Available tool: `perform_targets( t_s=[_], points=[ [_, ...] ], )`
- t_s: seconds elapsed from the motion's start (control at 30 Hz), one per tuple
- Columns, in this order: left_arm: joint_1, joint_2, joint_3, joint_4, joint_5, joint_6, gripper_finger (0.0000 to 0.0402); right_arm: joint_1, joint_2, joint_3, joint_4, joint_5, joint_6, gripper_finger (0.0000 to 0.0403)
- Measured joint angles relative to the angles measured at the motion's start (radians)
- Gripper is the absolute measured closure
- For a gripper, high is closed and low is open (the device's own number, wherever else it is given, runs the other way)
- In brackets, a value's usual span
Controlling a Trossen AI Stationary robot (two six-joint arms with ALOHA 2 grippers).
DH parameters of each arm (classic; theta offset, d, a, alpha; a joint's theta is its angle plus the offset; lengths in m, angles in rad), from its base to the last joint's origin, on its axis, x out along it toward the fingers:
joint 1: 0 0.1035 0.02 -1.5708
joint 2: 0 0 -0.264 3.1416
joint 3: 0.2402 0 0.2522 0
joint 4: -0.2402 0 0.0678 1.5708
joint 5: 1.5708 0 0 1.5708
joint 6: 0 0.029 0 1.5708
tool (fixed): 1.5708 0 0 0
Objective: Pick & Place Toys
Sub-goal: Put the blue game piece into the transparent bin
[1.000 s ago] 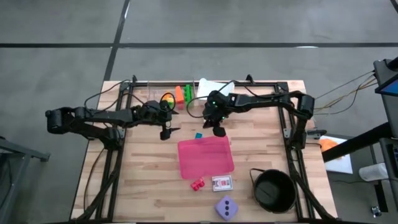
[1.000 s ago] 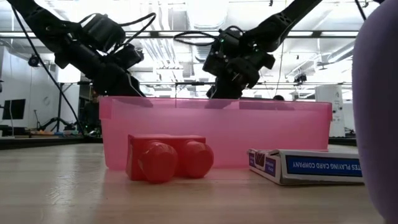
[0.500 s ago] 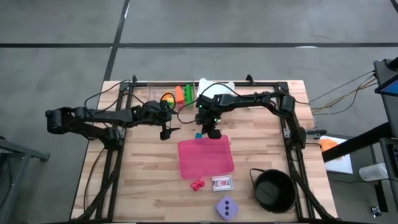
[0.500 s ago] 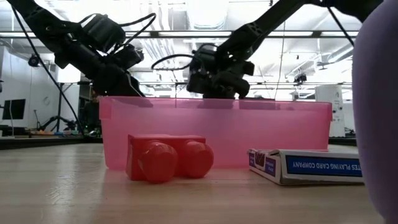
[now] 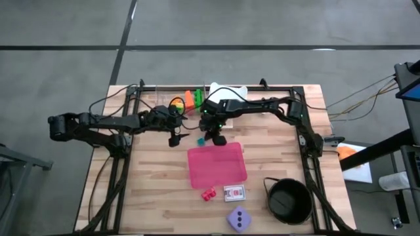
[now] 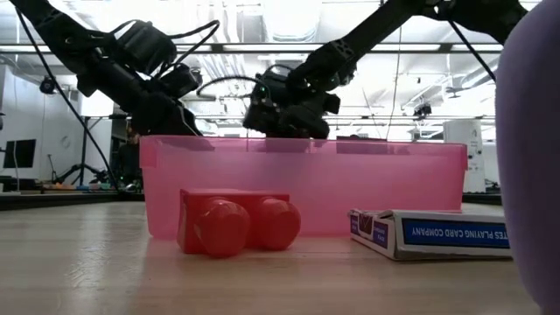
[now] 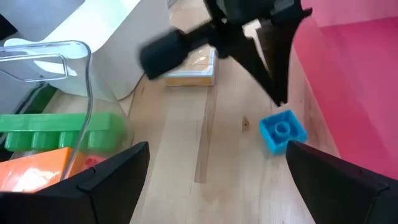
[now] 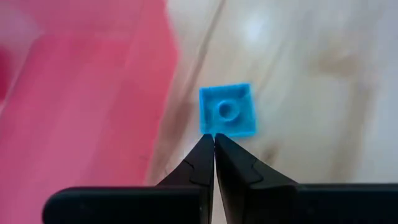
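Beside pink tray [image 5: 216, 164] on bench | right hand [image 8: 214, 142] pressed together, touching blue brick [image 8: 227, 109] | risk: shoves brick away, no grasp | left hand [image 5: 178, 139] spread, waiting

On the tabletop [image 5: 157, 190], the pink tray [image 5: 217, 165] sits mid-board. Just beyond its far edge hangs the right hand [image 5: 213, 138], a small blue brick [image 5: 201, 140] beside it (nearly touching). The left hand [image 5: 176, 139] hovers farther off that corner.
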Motion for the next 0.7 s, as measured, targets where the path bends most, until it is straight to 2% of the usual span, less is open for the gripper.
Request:
perform_targets(
  t_s=[0.23,0.4,0.5,0.7],
  points=[
    [0.001,-0.001,0.000,-0.036,0.000,0.006,0.0024,-0.001,-0.046,-0.004,0.105,0.093,0.017,0.0385],
    [0.000,-0.001,-0.001,-0.044,0.036,0.015,0.0024,0.009,-0.110,-0.050,0.267,0.087,0.027,0.0385],
    [-0.002,0.005,-0.005,-0.041,0.086,0.031,0.0024,0.017,-0.152,-0.144,0.502,0.044,0.073,0.0385],
    [0.000,0.015,-0.019,-0.022,0.087,0.037,0.0024,0.026,-0.227,-0.393,1.041,0.025,0.217,0.0385]
  ],
)
